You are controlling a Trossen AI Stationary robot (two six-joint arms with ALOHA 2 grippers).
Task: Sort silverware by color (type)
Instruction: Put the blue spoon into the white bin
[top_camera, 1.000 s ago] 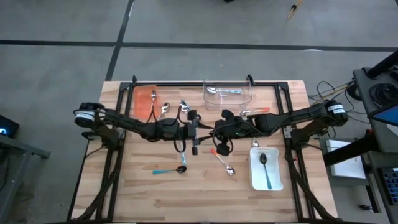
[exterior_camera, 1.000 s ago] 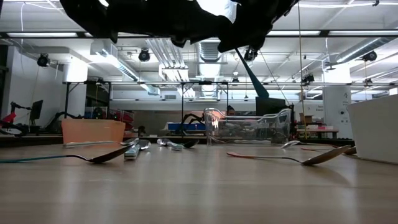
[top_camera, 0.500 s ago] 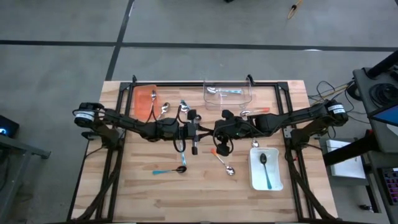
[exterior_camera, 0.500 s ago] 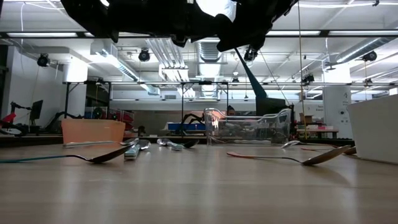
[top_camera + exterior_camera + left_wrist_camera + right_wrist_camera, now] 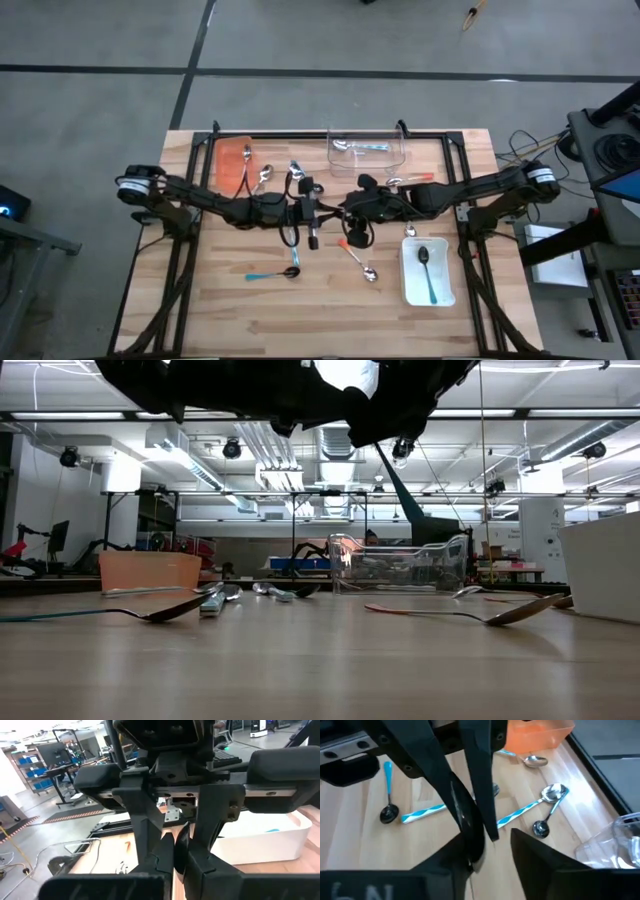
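Observation:
My two grippers meet above the middle of the table. My left gripper (image 5: 325, 210) (image 5: 173, 851) is shut on a spoon, of which the dark bowl and the handle show. My right gripper (image 5: 346, 212) (image 5: 490, 840) faces it, open, one finger on either side of that spoon. Other silverware lies on the table: a teal spoon (image 5: 270, 274), an orange-handled spoon (image 5: 357, 258) and a spoon (image 5: 295, 250) between them. The handle colour of the held spoon is teal. My left gripper pinches the spoon (image 5: 181, 834) between its two fingers (image 5: 482, 795), which come level from the table's left. The fingers hide which part of the spoon they have. The spoon is lifted clear of the table and reaches out between my right gripper's fingers.
An orange tray (image 5: 228, 150) with one spoon stands at the far left. A clear tray (image 5: 395, 158) with one spoon stands at the far middle. A white tray (image 5: 410, 290) with one spoon stands at the near right. More spoons (image 5: 264, 177) (image 5: 400, 182) lie beside the arms.

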